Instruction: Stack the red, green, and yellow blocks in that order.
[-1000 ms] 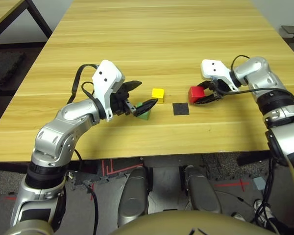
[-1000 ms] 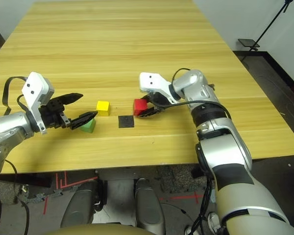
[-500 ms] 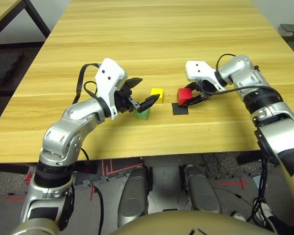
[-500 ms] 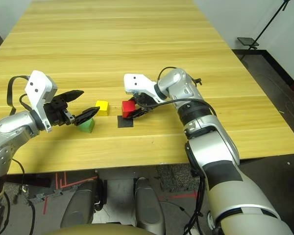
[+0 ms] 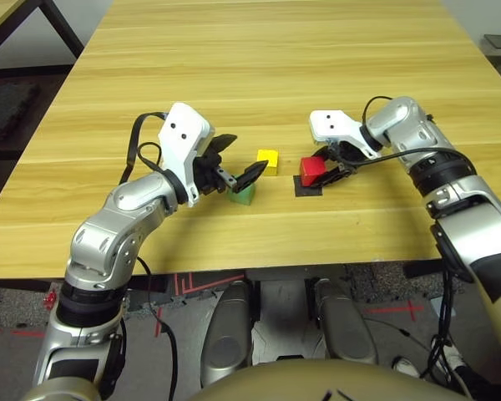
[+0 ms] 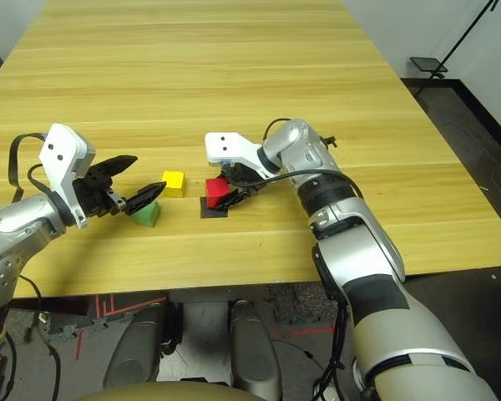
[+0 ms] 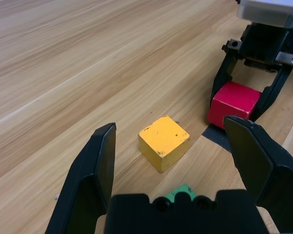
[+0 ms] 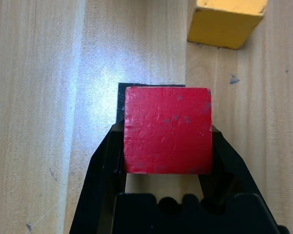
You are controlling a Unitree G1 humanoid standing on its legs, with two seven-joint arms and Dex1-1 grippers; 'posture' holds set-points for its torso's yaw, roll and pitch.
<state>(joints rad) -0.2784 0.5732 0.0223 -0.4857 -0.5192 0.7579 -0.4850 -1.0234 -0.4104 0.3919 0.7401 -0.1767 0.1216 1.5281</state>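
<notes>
Red is the colour held: the red block [image 8: 167, 129] is clamped between the two black fingers of the right gripper [image 5: 326, 167], directly over a flat black patch [image 5: 308, 185] on the wooden table [image 5: 275, 50], with part of the patch showing past the block's far edge in the right wrist view. Whether the block already rests on the patch or hangs just above it cannot be told. From the red block, the yellow block [image 5: 268, 160] lies near at about nine o'clock on the table in the head view, apart from both block and patch. Further out at about eight o'clock, the green block [image 5: 243, 194] sits on the table under the left gripper [image 5: 234, 161], whose fingers are spread wide and empty; in the left wrist view the yellow block is framed between them and a sliver of green shows close to the gripper's base. The step in hand is judged to be the placing of the red block as the base of the stack, seemingly on the patch. The next move is judged to call for a level set-down and a clean release, after which the green block would have to be grasped, and the left gripper would need to be lowered around it. No brand, label or writing can be read on anything.
</notes>
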